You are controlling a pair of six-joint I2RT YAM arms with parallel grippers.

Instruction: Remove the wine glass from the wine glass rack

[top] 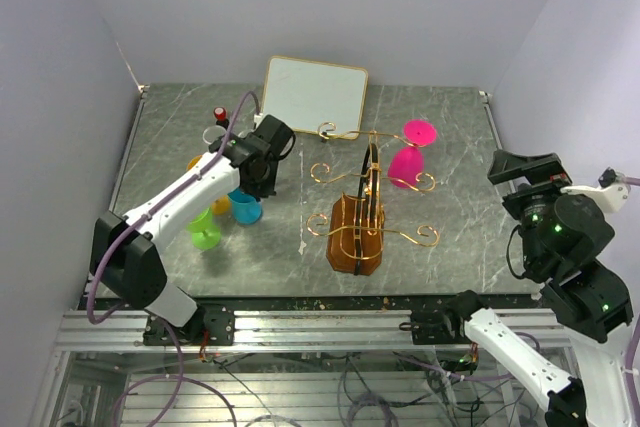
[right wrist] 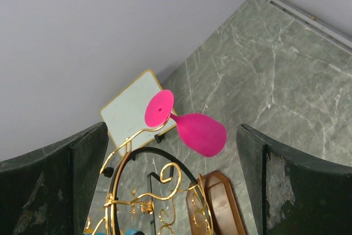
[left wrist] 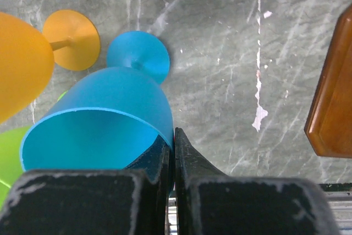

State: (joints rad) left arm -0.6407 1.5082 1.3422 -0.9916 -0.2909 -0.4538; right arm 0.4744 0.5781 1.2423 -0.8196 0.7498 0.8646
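Near the worktop's middle, the wine glass rack [top: 356, 237] is standing, a pink wine glass [top: 408, 159] hanging by its foot from its far-right wire arm. Toward the left edge the left gripper [left wrist: 174, 136] is clenching a blue wine glass [left wrist: 110, 92] by the rim; the right gripper [right wrist: 171, 136] is hovering at the right edge, jaws wide.

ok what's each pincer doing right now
left pincer: closed on the rim of the blue wine glass
right pincer: open, holding nothing
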